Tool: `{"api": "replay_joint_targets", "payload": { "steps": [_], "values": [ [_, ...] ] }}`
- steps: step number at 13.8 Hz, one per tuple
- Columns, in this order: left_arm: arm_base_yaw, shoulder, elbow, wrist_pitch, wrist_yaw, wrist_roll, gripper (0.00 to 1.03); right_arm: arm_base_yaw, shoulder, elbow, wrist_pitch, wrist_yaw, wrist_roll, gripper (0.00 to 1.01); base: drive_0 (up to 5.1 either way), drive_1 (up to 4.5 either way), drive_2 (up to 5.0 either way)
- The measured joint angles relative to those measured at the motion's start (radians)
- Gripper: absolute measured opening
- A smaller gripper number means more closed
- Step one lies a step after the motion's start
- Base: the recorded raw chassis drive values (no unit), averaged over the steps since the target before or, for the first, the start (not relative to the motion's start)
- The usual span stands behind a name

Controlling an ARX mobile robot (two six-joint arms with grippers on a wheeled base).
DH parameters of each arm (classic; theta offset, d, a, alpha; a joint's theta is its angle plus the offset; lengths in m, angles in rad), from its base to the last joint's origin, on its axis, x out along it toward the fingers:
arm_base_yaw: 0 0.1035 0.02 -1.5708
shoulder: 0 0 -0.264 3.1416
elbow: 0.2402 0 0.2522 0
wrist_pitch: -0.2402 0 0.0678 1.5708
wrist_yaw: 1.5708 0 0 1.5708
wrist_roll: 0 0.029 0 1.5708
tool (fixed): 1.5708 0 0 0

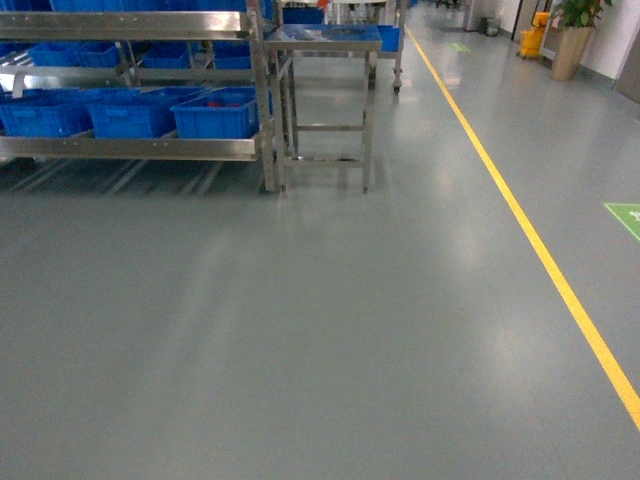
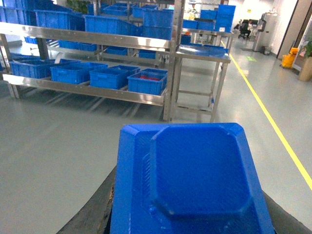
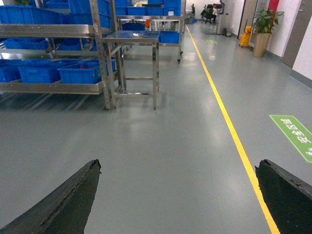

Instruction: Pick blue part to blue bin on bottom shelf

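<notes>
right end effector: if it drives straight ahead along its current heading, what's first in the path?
Looks free: the open right end effector points over bare grey floor. The steel table sits left of that line, though depth is unclear.

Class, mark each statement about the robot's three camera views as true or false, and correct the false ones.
1. The left gripper holds a blue part. True.
2. The right gripper holds a red part. False: its fingers are spread with only floor between them.
3. Blue bins sit on the bottom shelf. True.
4. The yellow floor line runs left of the rack. False: it runs to the right.
5. The steel table stands right of the rack. True.
</notes>
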Motion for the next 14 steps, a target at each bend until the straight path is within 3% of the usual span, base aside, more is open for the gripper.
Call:
{"api": "replay_joint_targets", "payload": {
  "steps": [14],
  "values": [
    [0.0,0.002,0.0,0.002,0.002,0.0,0.43,0.0,0.0,0.0,0.001,0.0,0.0,0.98,0.0,4.0,-4.1]
  ]
}}
